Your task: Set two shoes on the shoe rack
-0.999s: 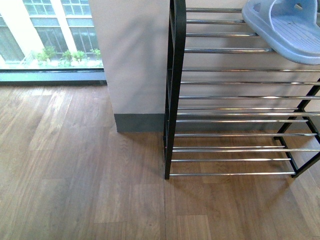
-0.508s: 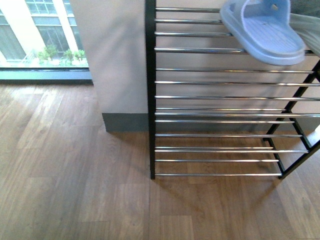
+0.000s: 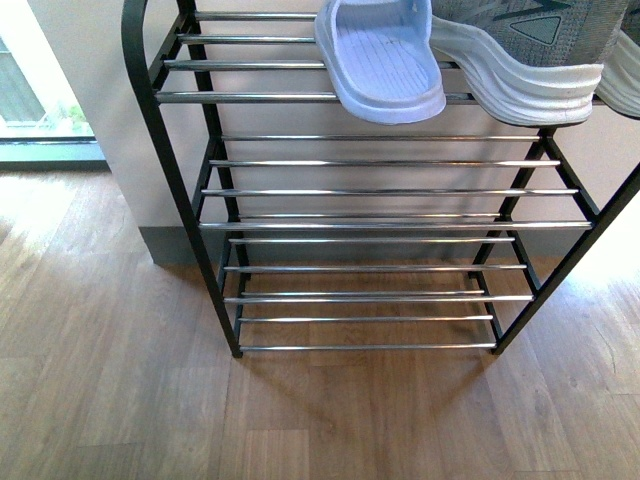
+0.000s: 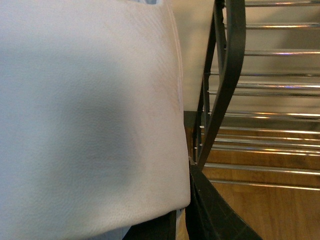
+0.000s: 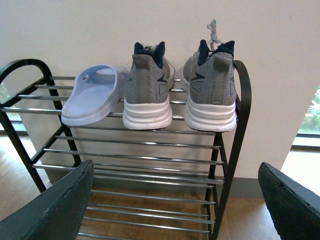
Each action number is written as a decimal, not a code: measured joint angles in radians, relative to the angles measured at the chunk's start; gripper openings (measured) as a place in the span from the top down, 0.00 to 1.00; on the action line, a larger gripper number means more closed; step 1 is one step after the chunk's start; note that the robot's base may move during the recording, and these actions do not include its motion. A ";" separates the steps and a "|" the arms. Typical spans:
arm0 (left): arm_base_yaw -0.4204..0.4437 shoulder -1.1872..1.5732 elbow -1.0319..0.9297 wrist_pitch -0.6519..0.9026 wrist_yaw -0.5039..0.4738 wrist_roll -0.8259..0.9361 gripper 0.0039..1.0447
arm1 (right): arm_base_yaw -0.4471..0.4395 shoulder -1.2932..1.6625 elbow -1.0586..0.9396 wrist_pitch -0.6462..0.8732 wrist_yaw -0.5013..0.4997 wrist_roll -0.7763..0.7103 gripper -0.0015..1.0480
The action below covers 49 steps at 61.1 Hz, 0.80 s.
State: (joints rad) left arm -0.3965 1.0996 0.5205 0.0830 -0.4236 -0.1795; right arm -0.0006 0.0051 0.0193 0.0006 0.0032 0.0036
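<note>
Rack (image 3: 190, 225): black frame with chrome rods, standing on the wood floor (image 3: 110, 400) against a pale wall (image 5: 150, 20); only the top shelf carries anything.
Slipper (image 5: 92, 95): one pale blue slide on the top shelf, at the 9 o'clock end of the row in the right wrist view, its end jutting past the front rod.
Sneakers (image 5: 147, 90): two grey ones with white soles, side by side at 3 o'clock from the slipper, heels toward the camera.
Right gripper (image 5: 175, 200): jaws spread wide and empty, both dark fingers at the lower corners of its own view, well back from the rack.
Left gripper: cannot tell; its view is filled by a pale, smooth surface close to the lens beside the rack's post, possibly the second slipper.
Progress: three shoes sit on the rack, but the task is not done yet.
Left to do: shelve the other slipper, which the left gripper still holds.
</note>
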 joint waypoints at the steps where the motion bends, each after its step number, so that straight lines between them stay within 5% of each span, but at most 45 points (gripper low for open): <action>1: 0.000 0.000 0.000 0.000 0.000 0.000 0.98 | 0.000 0.000 0.000 0.000 0.000 0.000 0.09; 13: -0.016 0.044 0.027 0.098 -0.005 0.008 0.98 | 0.000 0.000 0.000 0.000 0.000 0.000 0.09; 49: -0.029 0.632 0.779 -0.126 0.342 -0.087 0.98 | 0.000 0.000 0.000 0.000 0.000 0.000 0.09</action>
State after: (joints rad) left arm -0.4255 1.7317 1.2991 -0.0433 -0.0814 -0.2665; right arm -0.0006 0.0051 0.0193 0.0006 0.0032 0.0036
